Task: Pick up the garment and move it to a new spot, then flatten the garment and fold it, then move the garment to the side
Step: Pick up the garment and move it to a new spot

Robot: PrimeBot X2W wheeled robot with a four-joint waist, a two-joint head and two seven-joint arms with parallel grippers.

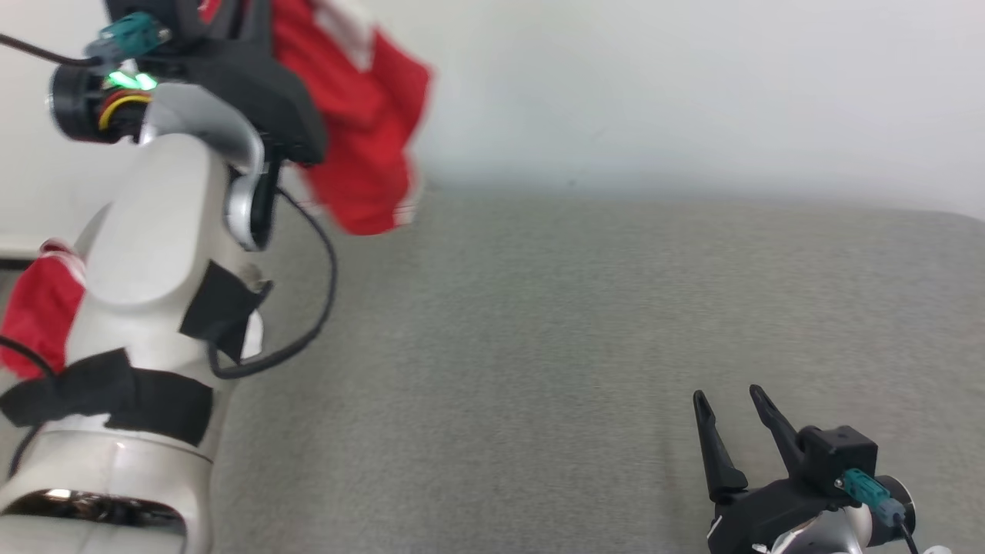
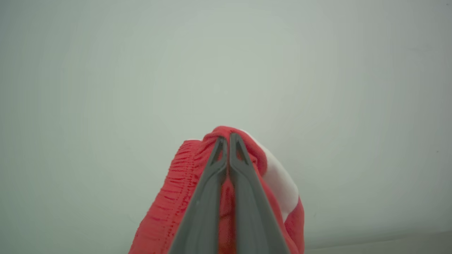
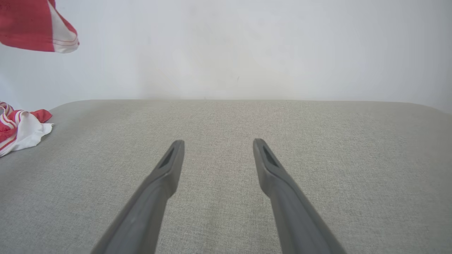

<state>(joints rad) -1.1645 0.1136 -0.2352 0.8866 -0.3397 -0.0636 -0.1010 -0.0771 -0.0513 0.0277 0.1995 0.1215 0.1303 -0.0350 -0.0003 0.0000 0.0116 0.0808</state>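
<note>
Wide grey fabric-covered surface [image 1: 539, 346] stretches out ahead of the right hand [image 1: 727, 396], fingers spread apart and holding nothing. Up high, the left hand [image 2: 227, 141] is clamped tight on the red-and-white fabric garment [image 1: 362, 115], pinching its gathered elastic edge. So the pickup looks done. Setting it down, flattening, folding and moving it aside are all to come. The garment hangs below that hand, long axis roughly vertical, loose hem pointing down toward the surface.
</note>
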